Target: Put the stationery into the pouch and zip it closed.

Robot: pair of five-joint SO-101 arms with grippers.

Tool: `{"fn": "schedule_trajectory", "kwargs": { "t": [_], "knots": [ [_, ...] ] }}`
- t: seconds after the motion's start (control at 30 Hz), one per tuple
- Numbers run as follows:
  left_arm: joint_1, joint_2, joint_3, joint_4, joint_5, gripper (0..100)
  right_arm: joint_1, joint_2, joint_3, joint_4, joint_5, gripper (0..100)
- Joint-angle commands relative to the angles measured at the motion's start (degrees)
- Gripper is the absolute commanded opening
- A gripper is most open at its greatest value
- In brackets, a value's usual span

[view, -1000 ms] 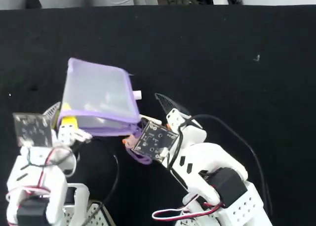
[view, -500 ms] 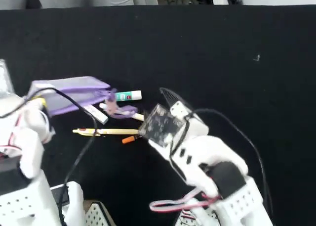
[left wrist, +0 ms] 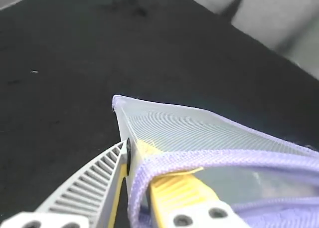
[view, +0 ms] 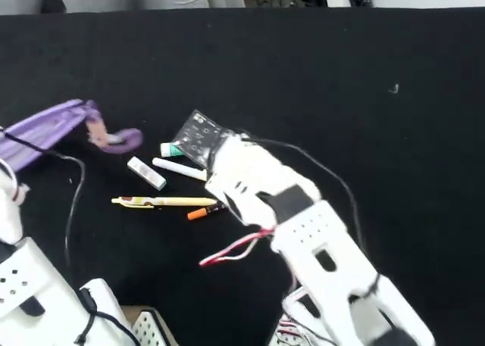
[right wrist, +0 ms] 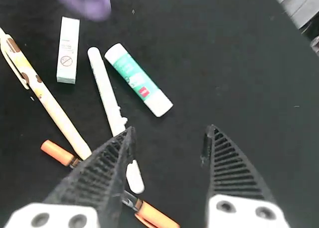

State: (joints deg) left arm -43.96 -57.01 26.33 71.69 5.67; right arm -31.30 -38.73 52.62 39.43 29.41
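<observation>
Black matte cloth covers the surface (view: pixel 341 73), with pale fabric hanging along its far edge. At the far left the pouch (left wrist: pixel 199 133) is lifted off the cloth. It is a flat bag of translucent ribbed mesh bound in soft purple webbing, and a purple loop (view: pixel 121 140) trails from its right end. The left end effector (left wrist: pixel 133 153) is clenched on the pouch's bound edge, a white ribbed finger on one side and a yellow pad on the other. What the mesh holds I cannot tell. The stationery lies loose on the cloth just right of the pouch. A small white box-shaped eraser (right wrist: pixel 68 49) sits beside a slim white pen (right wrist: pixel 107 91). A stubby white glue stick (right wrist: pixel 138 80) with a green label lies just past the pen. Nearer lie a long yellow pen (right wrist: pixel 45 98) with brown spots and an orange-tipped pen (right wrist: pixel 57 152). The right end effector (right wrist: pixel 171 133) hangs over these items with its black ribbed fingers spread apart, grasping nothing.
</observation>
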Motion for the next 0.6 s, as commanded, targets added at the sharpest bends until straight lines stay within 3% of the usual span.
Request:
{"fn": "schedule_trajectory", "kwargs": {
  "t": [0.0,0.17,0.33,0.57],
  "knots": [
    [-2.6,0.2,2.9,-5.4,1.4,3,-3.2,9.3,-5.1,-5.4,0.0,21.1],
    [-2.9,0.2,6.0,-7.6,1.2,3,-3.3,22.5,-13.2,-5.5,0.5,21.1],
    [-4.9,-0.2,6.1,-7.6,1.5,3,-4.3,34.2,-18.7,-5.6,7.0,21.1],
    [-5.0,0.2,6.4,-7.6,1.3,3,-4.3,42.8,-23.9,-5.3,7.4,21.1]
  ]
}}
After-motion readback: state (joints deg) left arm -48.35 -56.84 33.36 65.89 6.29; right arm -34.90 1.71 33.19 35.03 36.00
